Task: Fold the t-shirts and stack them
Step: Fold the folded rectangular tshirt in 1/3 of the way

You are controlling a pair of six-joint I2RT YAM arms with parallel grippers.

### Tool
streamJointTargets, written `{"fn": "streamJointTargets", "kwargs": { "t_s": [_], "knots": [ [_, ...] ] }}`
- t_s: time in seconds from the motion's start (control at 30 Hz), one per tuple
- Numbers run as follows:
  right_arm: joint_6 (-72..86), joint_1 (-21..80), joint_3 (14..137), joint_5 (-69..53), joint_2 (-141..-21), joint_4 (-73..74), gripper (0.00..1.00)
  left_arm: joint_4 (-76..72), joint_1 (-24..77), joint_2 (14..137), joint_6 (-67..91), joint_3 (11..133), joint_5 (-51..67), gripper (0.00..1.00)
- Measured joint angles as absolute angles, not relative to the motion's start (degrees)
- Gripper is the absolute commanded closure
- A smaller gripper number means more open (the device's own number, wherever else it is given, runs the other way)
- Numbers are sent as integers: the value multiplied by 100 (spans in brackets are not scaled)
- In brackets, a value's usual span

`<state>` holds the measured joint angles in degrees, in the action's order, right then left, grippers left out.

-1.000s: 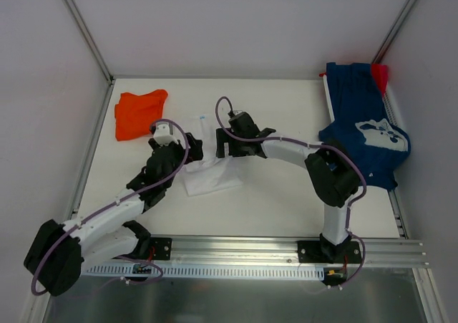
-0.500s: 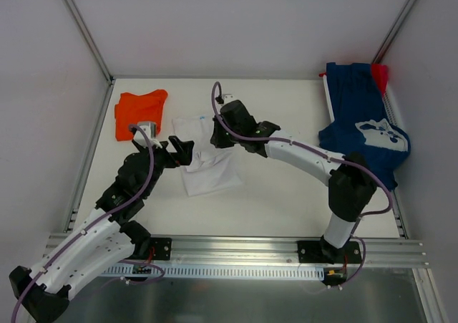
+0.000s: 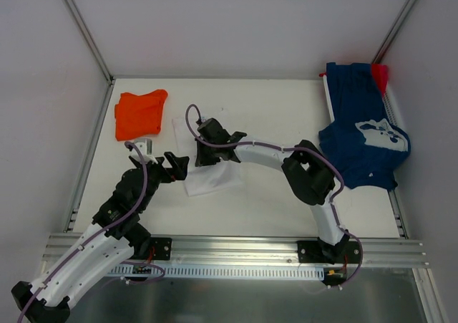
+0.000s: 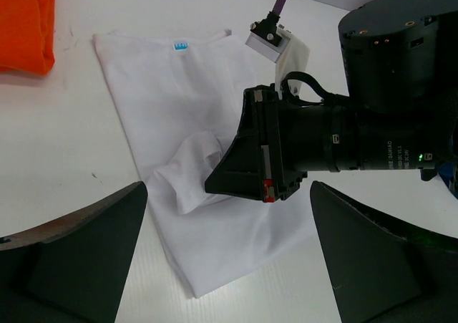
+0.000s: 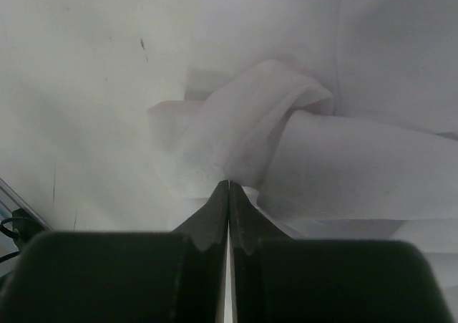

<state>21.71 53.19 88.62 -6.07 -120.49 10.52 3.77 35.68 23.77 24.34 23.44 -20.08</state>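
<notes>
The white t-shirt (image 3: 212, 182) lies partly folded left of the table's centre. My right gripper (image 3: 201, 157) is low over it and shut on a bunched fold of the white cloth (image 5: 243, 122), which puckers up at the closed tips (image 5: 229, 184). The left wrist view shows the same pinch (image 4: 187, 176). My left gripper (image 3: 176, 166) is open beside the shirt's near left edge, its fingers (image 4: 86, 251) well above the table and holding nothing. An orange t-shirt (image 3: 139, 113) lies folded at the far left. The navy t-shirt (image 3: 365, 133) and a red one (image 3: 380, 74) sit at the far right.
Metal frame rails run along the table's left edge (image 3: 89, 151) and right edge (image 3: 397, 194). The navy shirt hangs over the right edge. The right arm's elbow (image 3: 309, 174) reaches across the middle of the table.
My right gripper moved left and nearer over the white shirt and went from open to shut on a fold. The left gripper drew back toward the near left, still open.
</notes>
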Motion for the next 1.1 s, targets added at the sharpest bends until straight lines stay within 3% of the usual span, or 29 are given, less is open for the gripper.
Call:
{"fn": "streamJointTargets", "kwargs": {
  "t_s": [0.87, 1.1],
  "knots": [
    [2156, 5234, 8755, -322, -12309, 867, 99, 390, 3568, 2349, 2512, 1931, -2056, 1],
    [1817, 4783, 9651, -355, -12831, 1068, 99, 384, 3568, 2349, 2585, 1876, -2053, 1]
  ]
}}
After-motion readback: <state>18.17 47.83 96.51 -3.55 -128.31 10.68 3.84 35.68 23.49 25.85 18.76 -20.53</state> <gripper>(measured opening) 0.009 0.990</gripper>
